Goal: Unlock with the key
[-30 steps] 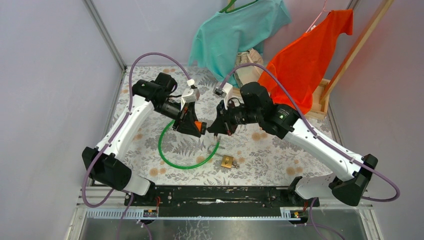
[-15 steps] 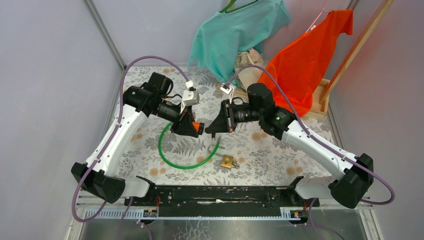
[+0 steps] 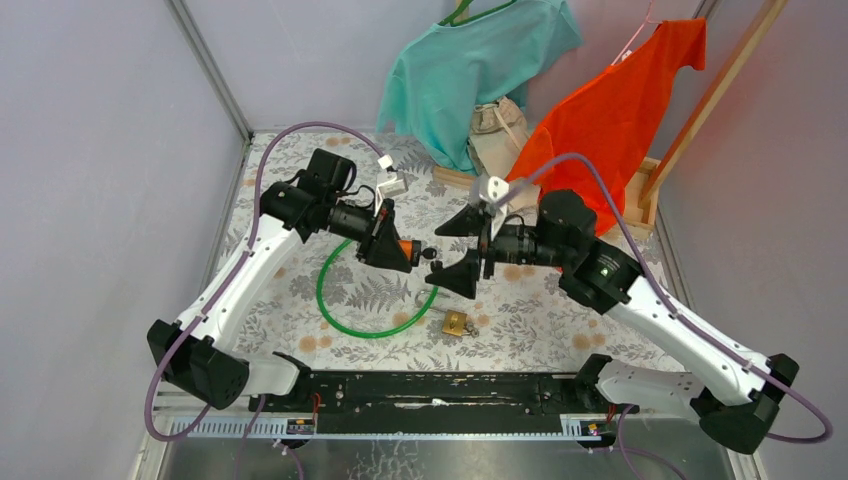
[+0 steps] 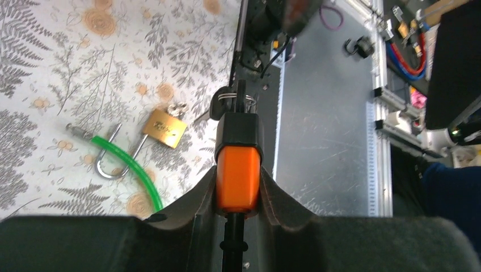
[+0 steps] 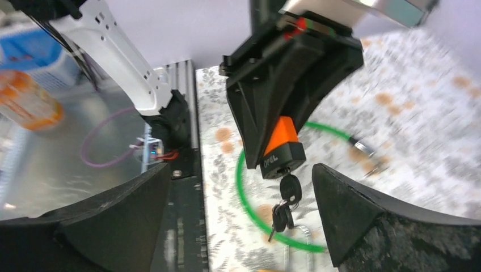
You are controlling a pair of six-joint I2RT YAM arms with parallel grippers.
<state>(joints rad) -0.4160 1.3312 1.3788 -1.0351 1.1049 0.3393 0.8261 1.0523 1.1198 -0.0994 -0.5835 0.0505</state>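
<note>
My left gripper (image 3: 398, 250) is shut on the orange and black lock body (image 3: 404, 250) of a green cable lock (image 3: 330, 300), holding it above the floral table. In the left wrist view the orange body (image 4: 238, 178) sits squeezed between the fingers. A black-headed key (image 5: 290, 186) is stuck in the lock's end, and spare keys (image 5: 281, 218) dangle from it. My right gripper (image 3: 447, 252) is open, one finger on each side of the key (image 3: 432, 255), touching nothing.
A brass padlock (image 3: 455, 322) with its shackle swung out lies on the table below the grippers, hooked near the green cable (image 4: 127, 167). Teal (image 3: 470, 70) and orange (image 3: 620, 100) shirts hang at the back by a wooden rack (image 3: 700, 110).
My right gripper has opened, letting go of the key, and its arm has shifted right. The left gripper still holds the lock body, turned slightly toward the right gripper.
</note>
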